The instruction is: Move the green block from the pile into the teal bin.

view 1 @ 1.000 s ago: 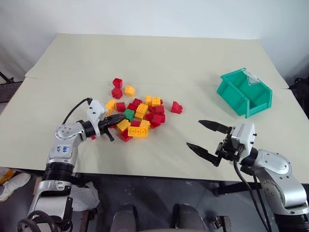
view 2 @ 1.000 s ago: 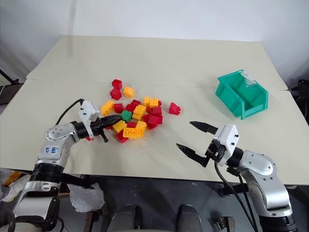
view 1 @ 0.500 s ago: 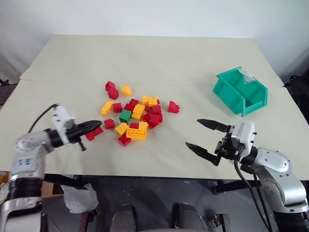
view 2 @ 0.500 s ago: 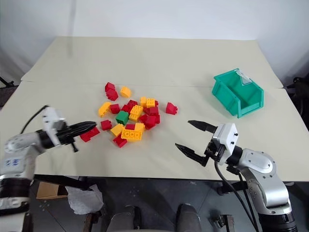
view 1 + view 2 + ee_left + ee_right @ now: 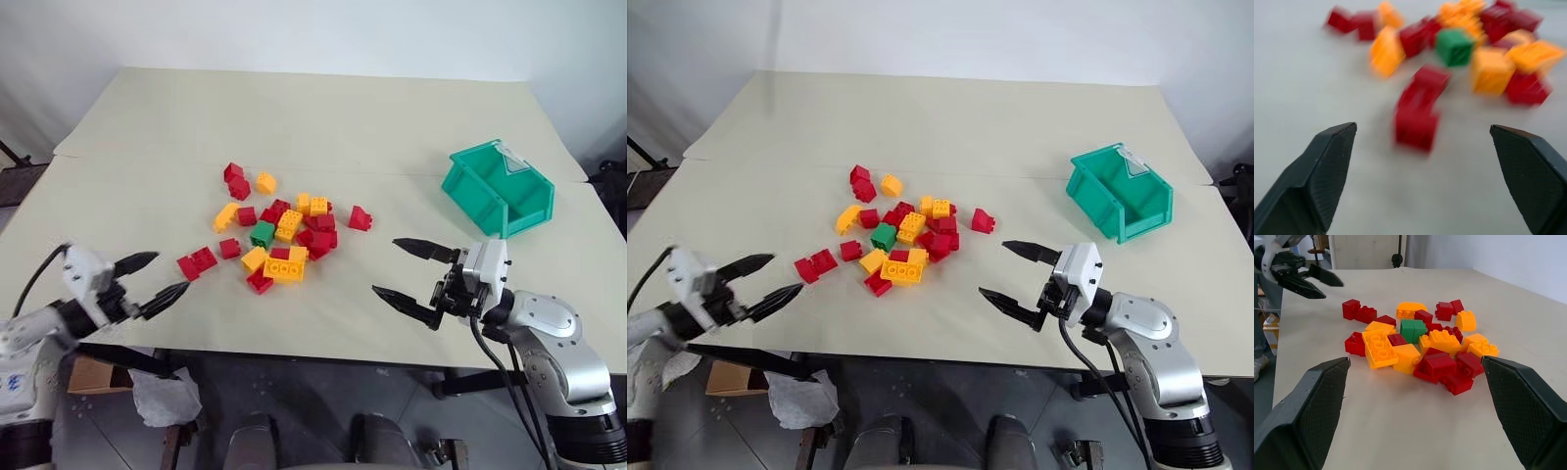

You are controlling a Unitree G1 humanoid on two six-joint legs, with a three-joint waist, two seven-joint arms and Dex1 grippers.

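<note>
The green block [image 5: 262,234] sits uncovered near the middle of the pile [image 5: 289,230] of red and yellow bricks, mid-table. It also faces the left wrist view as the green block [image 5: 1455,46]. The teal bin [image 5: 472,196] stands empty at the far right. My left gripper [image 5: 168,273] hovers open and empty at the table's near-left edge, pointing at the pile. A pair of joined red bricks [image 5: 197,262] lies just past its tips. My right gripper [image 5: 385,265] is open and empty, right of the pile and nearer than the bin.
The cream table [image 5: 323,117] has bare surface behind the pile and between the pile and the bin. Its front edge runs just below both grippers. A seam [image 5: 147,162] crosses the tabletop behind the pile.
My left gripper drew back out of the pile toward the near-left edge and opened. The joined red bricks now lie apart, left of the pile. The right arm shifted slightly left and away from the front edge.
</note>
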